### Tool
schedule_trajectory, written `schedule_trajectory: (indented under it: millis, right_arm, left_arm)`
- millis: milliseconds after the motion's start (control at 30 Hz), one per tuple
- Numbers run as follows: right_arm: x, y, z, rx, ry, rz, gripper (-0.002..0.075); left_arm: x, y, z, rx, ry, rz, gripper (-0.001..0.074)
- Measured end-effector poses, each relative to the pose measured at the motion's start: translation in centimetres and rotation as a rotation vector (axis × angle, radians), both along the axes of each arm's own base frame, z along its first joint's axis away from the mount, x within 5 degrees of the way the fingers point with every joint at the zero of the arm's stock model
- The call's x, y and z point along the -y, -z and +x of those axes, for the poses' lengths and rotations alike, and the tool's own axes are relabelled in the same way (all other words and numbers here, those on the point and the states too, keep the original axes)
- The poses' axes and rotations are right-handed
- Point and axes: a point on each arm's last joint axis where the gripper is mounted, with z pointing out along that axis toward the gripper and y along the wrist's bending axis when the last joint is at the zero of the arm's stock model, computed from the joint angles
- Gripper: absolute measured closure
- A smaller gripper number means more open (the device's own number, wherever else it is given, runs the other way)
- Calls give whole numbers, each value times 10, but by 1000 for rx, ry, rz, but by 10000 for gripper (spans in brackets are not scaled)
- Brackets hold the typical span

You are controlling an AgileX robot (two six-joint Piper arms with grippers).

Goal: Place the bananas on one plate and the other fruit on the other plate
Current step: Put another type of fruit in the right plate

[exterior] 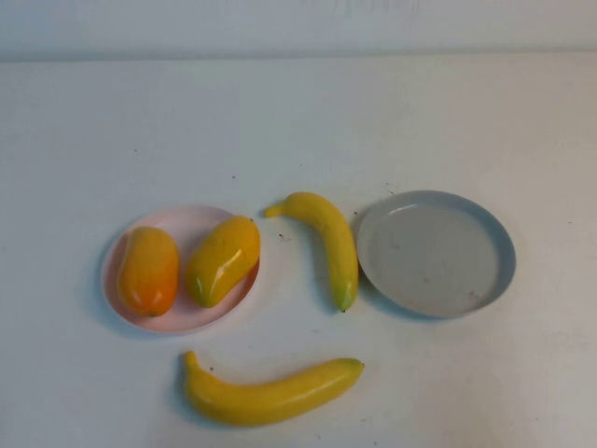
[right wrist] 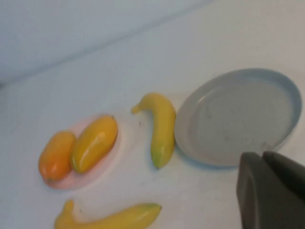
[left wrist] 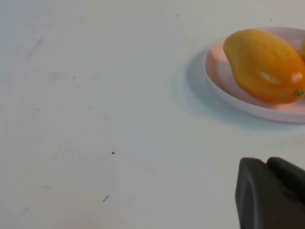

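Observation:
Two bananas lie on the white table: one (exterior: pixel 326 245) between the two plates, its tip close to the grey-blue plate's rim (exterior: pixel 504 245), and one (exterior: pixel 270 392) near the front edge. The grey-blue plate holds nothing. The orange fruit (exterior: pixel 147 271) and the yellow fruit with a greenish tip (exterior: pixel 222 259) lie side by side on the pale pink plate (exterior: pixel 177 323). Neither gripper shows in the high view. My left gripper (left wrist: pixel 267 161) is shut and empty, hanging over bare table beside the pink plate (left wrist: pixel 224 83). My right gripper (right wrist: pixel 262 155) is shut and empty, near the grey-blue plate (right wrist: pixel 238 114).
The white table (exterior: pixel 298 121) stretches back to a pale wall. In the right wrist view the middle banana (right wrist: pixel 161 126) lies next to the grey-blue plate and the front banana (right wrist: pixel 109 218) lies nearer the table's front edge.

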Motion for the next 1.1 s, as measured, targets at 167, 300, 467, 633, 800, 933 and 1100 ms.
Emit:
schedule_trajectory:
  millis: [167, 300, 467, 633, 800, 933, 1100]
  right_arm:
    - [-13, -26, 29, -138, -180, -183, 743]
    - [-21, -33, 59, -239, -296, -282, 743]
    - [-29, -35, 99, -305, -392, -361, 743]
    - [-52, -32, 126, -329, -520, -418, 743]
    - [-87, -29, 141, -313, -667, -525, 743]
    - [-118, -29, 150, -255, -811, -624, 743]
    - [-153, -28, 158, -152, -1012, -772, 739]
  left_arm:
    - [0, 0, 0, 0, 0, 0, 733]
    - [0, 0, 0, 0, 0, 0, 733]
    - [0, 0, 0, 0, 0, 0, 733]
    - [0, 0, 0, 0, 0, 0, 733]
    - [0, 0, 0, 0, 0, 0, 733]
    - [0, 0, 0, 0, 0, 0, 733]
    - [0, 0, 0, 0, 0, 0, 733]
